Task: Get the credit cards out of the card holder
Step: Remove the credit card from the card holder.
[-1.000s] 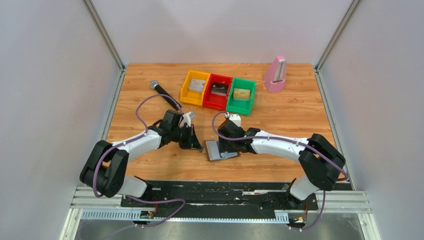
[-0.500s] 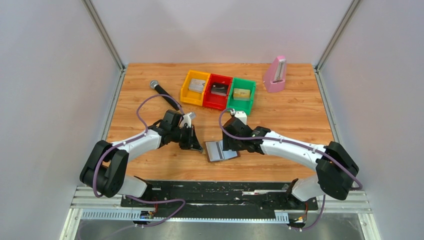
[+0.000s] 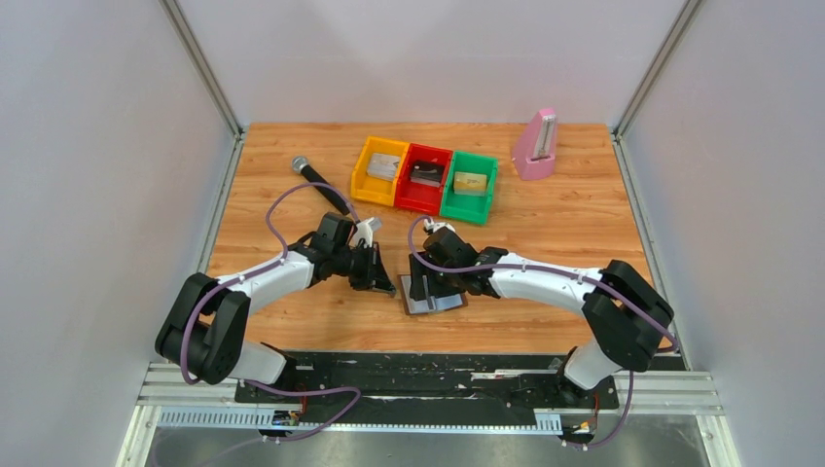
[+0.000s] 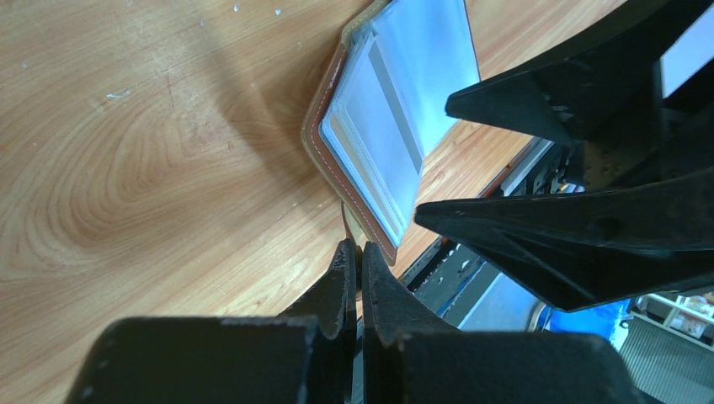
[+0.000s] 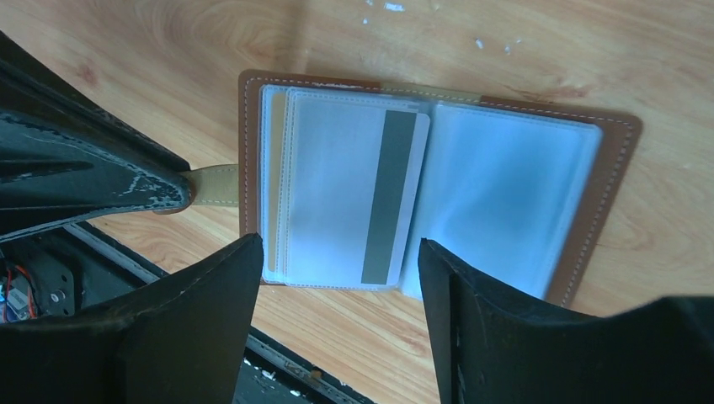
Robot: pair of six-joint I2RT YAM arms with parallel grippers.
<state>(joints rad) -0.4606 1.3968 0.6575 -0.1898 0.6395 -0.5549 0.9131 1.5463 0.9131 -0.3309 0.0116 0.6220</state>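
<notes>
Card holder (image 5: 615, 177) lies open and flat on the table (image 3: 545, 253), near the front edge, between the two arms. Brown stitched rim, two clear plastic sleeve panels.

Left claw (image 4: 358, 252) is pressed together, apparently pinching the tan strap (image 5: 210, 185) that sticks out of the holder's side. It pins the holder down. Right claw (image 5: 337, 248) is spread wide and hovers just above the panels, touching nothing.

One card (image 5: 354, 198) is visible: white with a grey stripe, in the sleeve on the strap side. More sleeves are stacked under it; contents cannot be told. The other panel looks empty, though glare makes that unsure.

Handling, as a judgement:
- Holder is light, floppy at the fold, and will slide on the wood unless it stays pinned.
- Sleeves are thin, slick plastic.
- Card is stiff, thin, smooth and hard to grip flat.
- Best hold is on the card's edge at the sleeve mouth, then pull along the sleeve.
- Risk: pinching the sleeve with the card, or lifting the whole holder.

Far side of the table:
- Yellow bin (image 3: 362, 161) holds something greyish.
- Red bin (image 3: 416, 202) holds something dark.
- Green bin (image 3: 465, 209) holds something tan.

All are too small to name.
</notes>
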